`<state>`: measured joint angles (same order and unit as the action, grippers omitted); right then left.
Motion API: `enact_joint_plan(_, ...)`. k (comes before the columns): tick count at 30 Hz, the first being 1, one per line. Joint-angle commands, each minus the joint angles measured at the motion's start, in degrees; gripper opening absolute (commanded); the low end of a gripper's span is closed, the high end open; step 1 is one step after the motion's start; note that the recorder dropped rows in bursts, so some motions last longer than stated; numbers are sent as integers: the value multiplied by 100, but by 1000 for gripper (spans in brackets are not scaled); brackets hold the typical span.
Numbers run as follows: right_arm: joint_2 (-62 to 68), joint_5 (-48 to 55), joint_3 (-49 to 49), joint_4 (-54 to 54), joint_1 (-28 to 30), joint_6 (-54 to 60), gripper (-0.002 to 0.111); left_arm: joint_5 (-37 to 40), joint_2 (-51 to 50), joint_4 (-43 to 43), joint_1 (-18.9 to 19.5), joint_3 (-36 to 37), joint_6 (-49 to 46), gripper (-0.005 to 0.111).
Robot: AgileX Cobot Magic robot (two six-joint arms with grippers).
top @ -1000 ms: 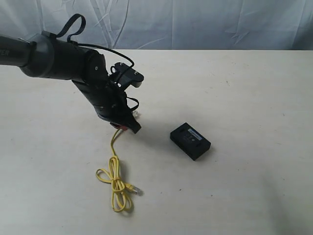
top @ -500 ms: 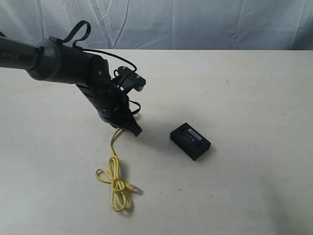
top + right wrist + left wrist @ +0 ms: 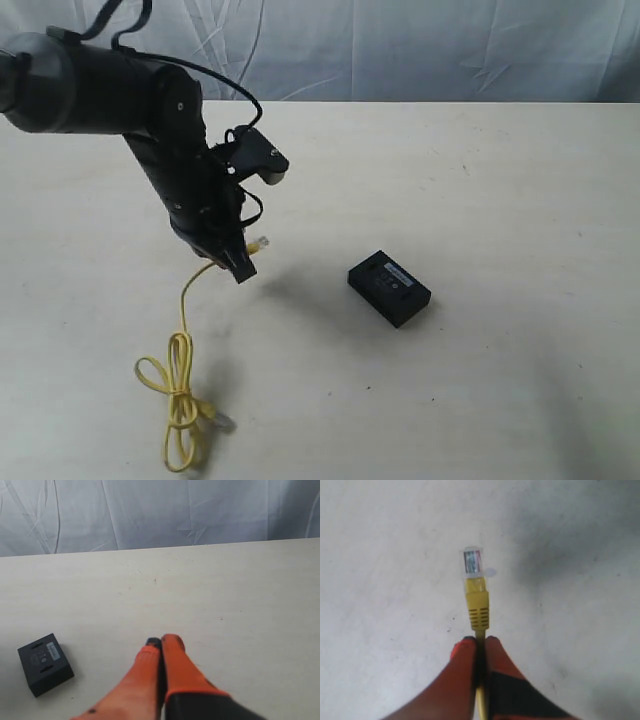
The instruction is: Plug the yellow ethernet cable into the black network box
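My left gripper (image 3: 243, 268) (image 3: 479, 641) is shut on the yellow ethernet cable (image 3: 183, 330) just behind its yellow boot, held above the table. The clear plug (image 3: 472, 562) sticks out past the fingertips (image 3: 463, 647). The cord runs to a loose knot (image 3: 176, 395) held up off the table at the lower left, with its other plug (image 3: 209, 411) beside it. The black network box (image 3: 390, 287) (image 3: 44, 663) lies flat to the right of the held plug, apart from it. My right gripper (image 3: 163, 642) is shut and holds nothing; the exterior view does not show it.
The table (image 3: 500, 200) is a pale, bare surface. A wrinkled grey-white backdrop (image 3: 400, 45) hangs along its far edge. The left arm's black body and cables (image 3: 150, 110) fill the upper left of the exterior view.
The left gripper has lifted and moved left with the cable end. The knot has been lifted off the table and carried left and toward the front edge. The box has not moved.
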<state>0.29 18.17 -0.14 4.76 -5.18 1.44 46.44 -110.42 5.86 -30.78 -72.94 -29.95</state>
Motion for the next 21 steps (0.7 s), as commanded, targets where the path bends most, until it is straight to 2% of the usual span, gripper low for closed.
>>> enact_joint_plan(1,-29,-54,14,-27,-16,3,0,267,238,308,-19,-2,-659,0)
enact_joint_plan(6,-29,-54,14,-27,-16,3,0,193,214,1046,-69,126,-1608,0)
enact_joint_plan(10,-29,-147,14,-43,-16,3,0,-118,205,1127,-253,292,-2158,0)
enact_joint_plan(15,-29,-1197,14,-24,-16,3,0,-346,191,1155,-450,391,-2315,0)
enact_joint_plan(21,-29,-2204,14,-24,-16,3,0,-322,177,1153,-479,391,-2293,0)
